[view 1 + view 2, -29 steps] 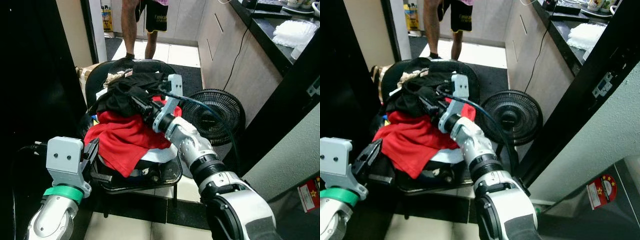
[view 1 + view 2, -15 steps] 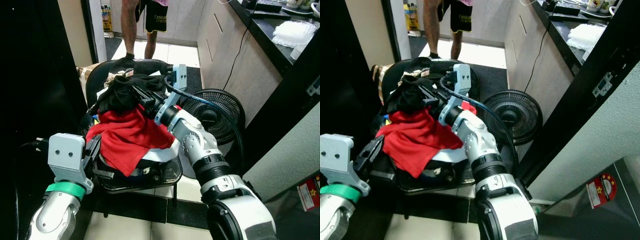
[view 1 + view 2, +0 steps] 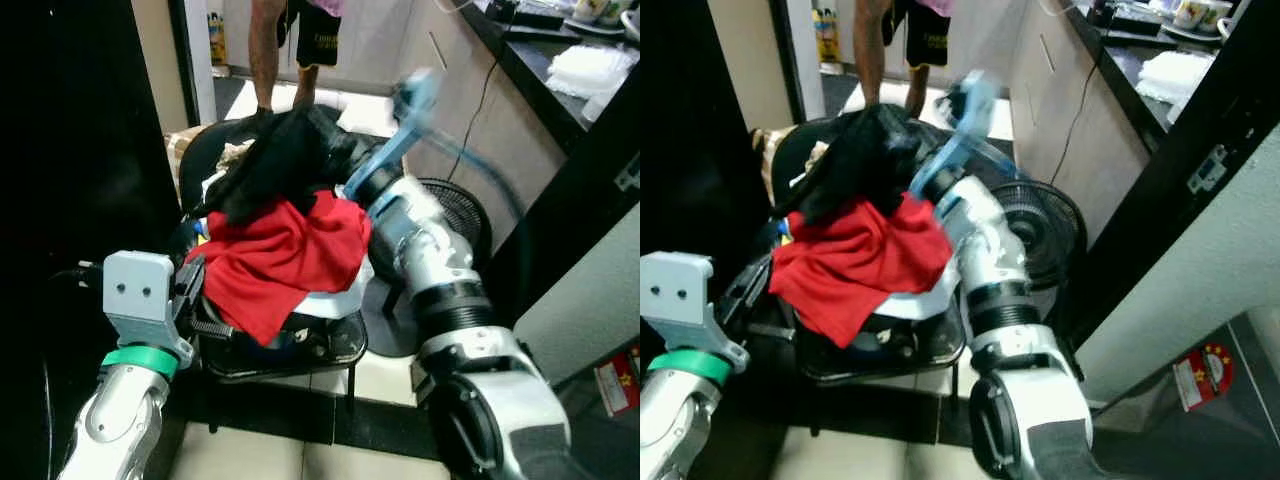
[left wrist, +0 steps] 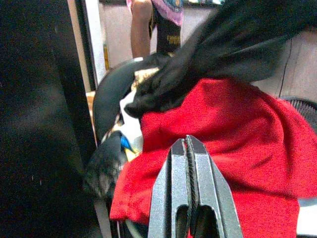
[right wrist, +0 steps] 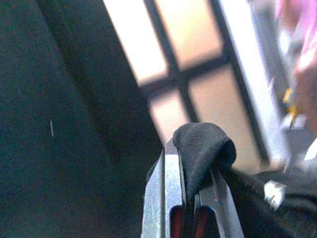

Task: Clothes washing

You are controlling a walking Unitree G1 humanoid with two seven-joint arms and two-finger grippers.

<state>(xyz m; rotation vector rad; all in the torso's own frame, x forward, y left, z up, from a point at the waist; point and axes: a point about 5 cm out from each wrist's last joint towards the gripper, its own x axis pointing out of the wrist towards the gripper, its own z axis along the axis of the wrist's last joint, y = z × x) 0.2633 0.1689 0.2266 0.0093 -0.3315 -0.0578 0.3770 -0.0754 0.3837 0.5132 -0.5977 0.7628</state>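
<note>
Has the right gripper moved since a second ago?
Yes. The right gripper, shut on the black garment, has lifted up and away from the red garment, toward the far end of the chair.

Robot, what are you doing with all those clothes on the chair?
It is sorting laundry. The right end effector is shut on a black garment and holds it up above the pile on the black chair. A red garment lies on top of the rest. The left end effector is shut and empty, close in front of the red cloth. A person stands behind the chair.
</note>
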